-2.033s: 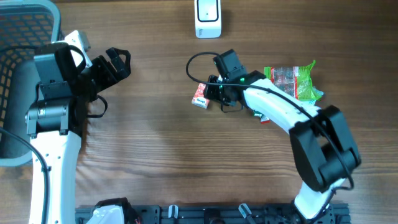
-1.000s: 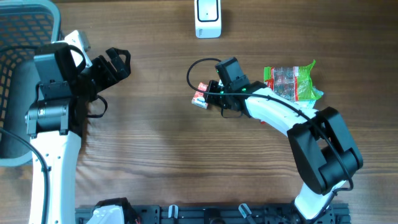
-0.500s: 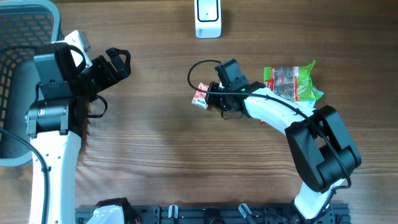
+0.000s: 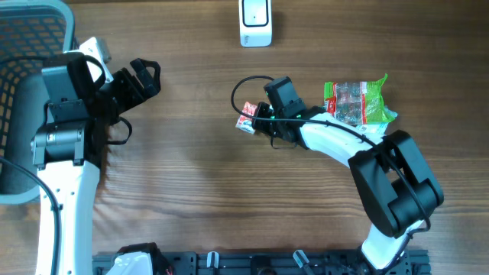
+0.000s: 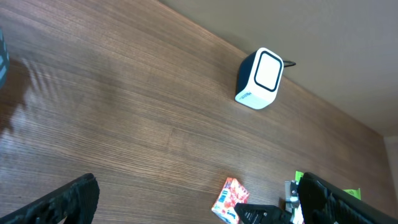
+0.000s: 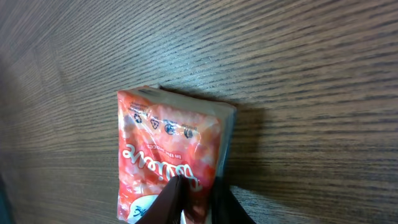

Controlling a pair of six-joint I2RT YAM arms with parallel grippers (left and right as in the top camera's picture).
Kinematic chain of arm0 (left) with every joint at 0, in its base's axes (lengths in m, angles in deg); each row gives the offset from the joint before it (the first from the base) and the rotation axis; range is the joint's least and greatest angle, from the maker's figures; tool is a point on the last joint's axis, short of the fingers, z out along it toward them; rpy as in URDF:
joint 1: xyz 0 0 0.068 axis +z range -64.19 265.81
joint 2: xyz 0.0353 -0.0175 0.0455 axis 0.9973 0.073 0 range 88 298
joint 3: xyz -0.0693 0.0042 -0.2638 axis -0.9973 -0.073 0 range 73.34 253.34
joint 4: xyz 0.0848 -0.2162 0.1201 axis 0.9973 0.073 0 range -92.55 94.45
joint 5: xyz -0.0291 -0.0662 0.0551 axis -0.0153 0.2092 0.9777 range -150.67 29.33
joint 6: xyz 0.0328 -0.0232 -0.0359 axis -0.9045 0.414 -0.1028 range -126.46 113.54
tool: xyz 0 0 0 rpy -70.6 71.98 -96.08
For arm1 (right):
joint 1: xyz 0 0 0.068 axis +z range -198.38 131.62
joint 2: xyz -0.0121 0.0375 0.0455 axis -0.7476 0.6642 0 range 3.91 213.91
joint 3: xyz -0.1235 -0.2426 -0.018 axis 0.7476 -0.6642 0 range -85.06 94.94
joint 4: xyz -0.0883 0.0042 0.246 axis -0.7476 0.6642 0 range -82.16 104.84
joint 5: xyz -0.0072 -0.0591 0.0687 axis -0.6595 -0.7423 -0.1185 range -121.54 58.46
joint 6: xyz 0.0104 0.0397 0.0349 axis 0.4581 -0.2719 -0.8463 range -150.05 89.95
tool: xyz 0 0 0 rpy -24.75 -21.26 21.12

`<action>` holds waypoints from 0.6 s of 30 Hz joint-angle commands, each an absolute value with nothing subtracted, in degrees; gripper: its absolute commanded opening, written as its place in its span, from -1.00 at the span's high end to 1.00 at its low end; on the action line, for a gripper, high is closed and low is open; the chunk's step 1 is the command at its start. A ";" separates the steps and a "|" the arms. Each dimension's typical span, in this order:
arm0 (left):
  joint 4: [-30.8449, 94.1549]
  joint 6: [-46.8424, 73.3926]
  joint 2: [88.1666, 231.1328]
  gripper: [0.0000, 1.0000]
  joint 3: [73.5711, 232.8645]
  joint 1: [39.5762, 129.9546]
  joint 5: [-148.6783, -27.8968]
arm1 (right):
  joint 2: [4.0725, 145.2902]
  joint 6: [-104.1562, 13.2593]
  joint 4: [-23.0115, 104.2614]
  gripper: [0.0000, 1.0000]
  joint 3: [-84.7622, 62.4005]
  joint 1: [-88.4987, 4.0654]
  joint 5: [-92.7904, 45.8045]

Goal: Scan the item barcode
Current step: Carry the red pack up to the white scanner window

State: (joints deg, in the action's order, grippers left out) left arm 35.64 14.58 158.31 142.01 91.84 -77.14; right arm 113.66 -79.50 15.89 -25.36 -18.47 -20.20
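Note:
A small red packet (image 4: 246, 117) with white lettering lies on the wooden table, left of centre. It also shows in the left wrist view (image 5: 231, 198) and fills the right wrist view (image 6: 168, 155). My right gripper (image 4: 258, 118) reaches it from the right, and its dark fingers (image 6: 198, 186) are pinched on the packet's near end. The white barcode scanner (image 4: 255, 21) stands at the table's far edge, its window visible in the left wrist view (image 5: 260, 78). My left gripper (image 4: 145, 76) hangs open and empty far to the left (image 5: 198, 186).
A clear bag with green and red print (image 4: 357, 99) lies just right of the right arm. A grey mesh basket (image 4: 23, 46) occupies the far left corner. The right arm's black cable loops above the packet (image 4: 241, 84).
The right gripper's fingers have drawn together on the red packet's end. The packet has barely shifted. The left arm has not moved.

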 commanded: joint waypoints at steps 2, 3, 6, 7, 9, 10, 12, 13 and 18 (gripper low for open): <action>35.47 13.42 158.50 -1.00 142.01 92.10 -77.99 | 114.67 -78.80 17.73 0.91 -26.51 -19.43 -22.59; 35.47 13.42 158.50 -1.00 142.01 92.10 -78.01 | 113.97 -76.57 17.66 0.91 -26.38 -20.06 -20.42; 35.47 13.42 158.50 -1.00 142.01 92.10 -77.99 | 110.28 -68.46 17.55 0.91 -25.62 -22.32 -15.55; 35.47 13.42 158.50 -1.00 142.01 92.10 -77.99 | 108.48 -66.93 18.01 0.91 -25.49 -22.97 -15.57; 35.47 13.42 158.50 -1.00 142.01 92.10 -77.99 | 104.33 -63.04 18.95 0.91 -25.49 -24.06 -15.61; 35.47 13.42 158.50 -1.00 142.01 92.10 -77.99 | 102.65 -62.06 19.65 0.91 -25.49 -24.39 -15.79; 35.47 13.42 158.50 -1.00 142.01 92.10 -77.99 | 98.04 -58.74 22.21 0.91 -25.36 -24.90 -16.75; 35.47 13.42 158.50 -1.00 142.01 92.10 -77.99 | 95.70 -56.99 24.07 0.91 -25.05 -24.90 -17.86; 35.47 13.42 158.50 -1.00 142.01 92.10 -77.99 | 89.40 -50.26 43.00 0.91 -15.74 -24.90 -27.44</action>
State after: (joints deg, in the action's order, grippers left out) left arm 35.64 14.58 158.31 142.01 91.84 -77.16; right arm 91.65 -57.10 37.73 -21.84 -25.07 -20.47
